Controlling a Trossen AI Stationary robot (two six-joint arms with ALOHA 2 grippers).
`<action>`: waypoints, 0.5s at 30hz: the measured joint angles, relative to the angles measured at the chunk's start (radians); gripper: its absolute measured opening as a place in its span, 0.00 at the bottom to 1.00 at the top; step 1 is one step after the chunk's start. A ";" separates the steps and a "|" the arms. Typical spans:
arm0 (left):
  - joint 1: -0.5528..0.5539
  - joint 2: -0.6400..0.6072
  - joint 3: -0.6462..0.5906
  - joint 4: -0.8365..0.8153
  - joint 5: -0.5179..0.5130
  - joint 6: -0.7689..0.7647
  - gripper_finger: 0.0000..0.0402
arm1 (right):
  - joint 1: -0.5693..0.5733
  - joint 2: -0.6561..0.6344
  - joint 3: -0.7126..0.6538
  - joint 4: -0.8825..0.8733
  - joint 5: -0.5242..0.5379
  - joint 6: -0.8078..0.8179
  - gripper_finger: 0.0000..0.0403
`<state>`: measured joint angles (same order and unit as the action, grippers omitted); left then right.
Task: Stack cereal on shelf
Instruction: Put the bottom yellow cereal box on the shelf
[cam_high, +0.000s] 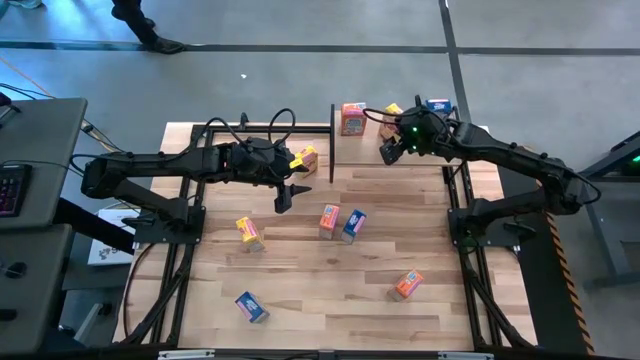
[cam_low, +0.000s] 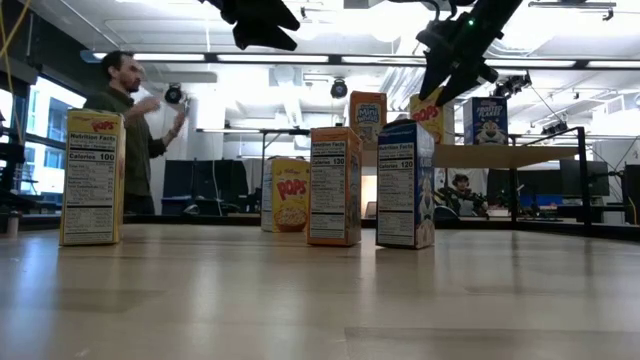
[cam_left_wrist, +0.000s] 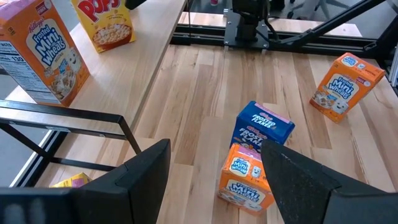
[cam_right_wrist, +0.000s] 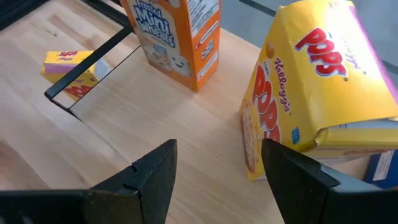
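The shelf (cam_high: 345, 148) stands at the table's far edge. On it stand an orange cereal box (cam_right_wrist: 177, 37), a yellow one (cam_right_wrist: 311, 93) and a blue one (cam_high: 438, 105). My right gripper (cam_right_wrist: 217, 152) hovers open over the shelf, just on the near side of the yellow box, with nothing between its fingers. My left gripper (cam_high: 285, 197) hangs open high above the table's middle, over an orange box (cam_left_wrist: 247, 180) and a blue box (cam_left_wrist: 264, 127) that stand side by side on the tabletop.
More boxes are on the tabletop: yellow (cam_high: 250, 232), orange (cam_high: 406, 285), blue (cam_high: 250, 306), and a yellow one (cam_high: 303, 158) beside the shelf's left posts. Both arm bases flank the table. A person (cam_low: 130, 130) stands in the room beyond.
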<state>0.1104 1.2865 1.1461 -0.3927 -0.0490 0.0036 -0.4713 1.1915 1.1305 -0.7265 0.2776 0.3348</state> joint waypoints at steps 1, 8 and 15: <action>0.000 0.000 0.000 0.000 0.000 0.000 0.60 | 0.000 0.000 0.000 -0.003 0.000 0.003 0.56; 0.000 0.000 0.000 0.000 0.000 0.077 0.60 | 0.029 0.007 0.000 -0.029 0.002 0.030 0.56; 0.000 0.000 0.000 0.001 0.000 0.103 0.60 | 0.076 0.046 0.000 -0.036 0.071 0.050 0.56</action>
<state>0.1104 1.2865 1.1461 -0.3917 -0.0490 0.1066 -0.3956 1.2373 1.1301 -0.7621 0.3487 0.3851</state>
